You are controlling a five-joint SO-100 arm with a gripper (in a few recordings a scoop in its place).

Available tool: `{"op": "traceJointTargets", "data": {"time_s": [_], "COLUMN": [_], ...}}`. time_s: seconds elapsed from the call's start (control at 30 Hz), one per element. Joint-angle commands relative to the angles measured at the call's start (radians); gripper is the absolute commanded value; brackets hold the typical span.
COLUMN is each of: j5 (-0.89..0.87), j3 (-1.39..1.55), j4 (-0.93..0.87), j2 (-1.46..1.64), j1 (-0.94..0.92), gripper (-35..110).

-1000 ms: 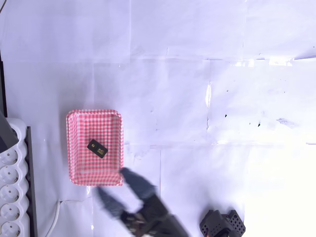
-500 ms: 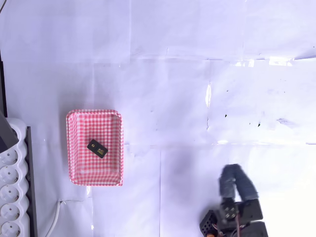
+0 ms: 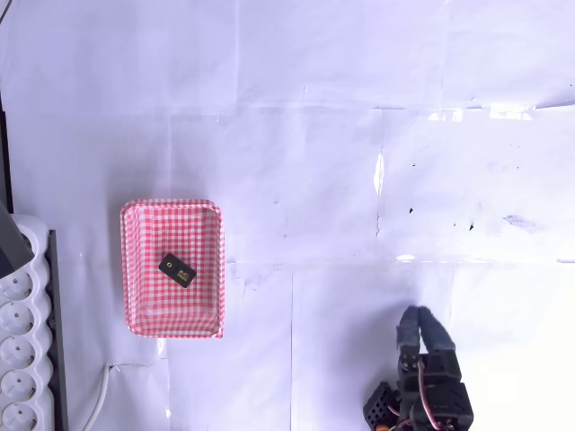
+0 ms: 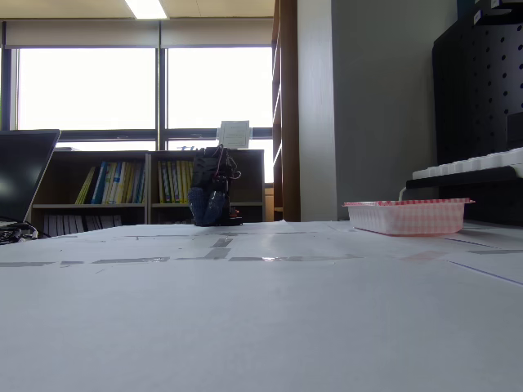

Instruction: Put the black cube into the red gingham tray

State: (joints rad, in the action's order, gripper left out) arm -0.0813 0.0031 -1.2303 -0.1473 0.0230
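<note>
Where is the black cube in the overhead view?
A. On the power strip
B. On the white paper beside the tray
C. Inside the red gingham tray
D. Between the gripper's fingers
C. The black cube lies on the checked floor of the red gingham tray, well apart from the gripper.

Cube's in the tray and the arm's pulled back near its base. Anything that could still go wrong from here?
Little, I think. The cube lies inside the tray, and the claw is well off to the right in the overhead view.
1. The tray looks light and its rim is low; a sweep back over it could knock it and tip the cube out.
2. The power strip and its cable sit close beside the tray, so a wide swing there might snag.
</note>
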Motion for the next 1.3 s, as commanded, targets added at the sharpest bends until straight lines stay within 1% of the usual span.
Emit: {"op": "traceJointTargets", "data": {"time_s": [0.0,1.27], "j5": [0.014,0.0], "j3": [0.012,0.011], "j4": [-0.107,-0.115], "j2": [-0.035,-0.035], "j1": [0.0,0.005], "gripper": [0,0]}}
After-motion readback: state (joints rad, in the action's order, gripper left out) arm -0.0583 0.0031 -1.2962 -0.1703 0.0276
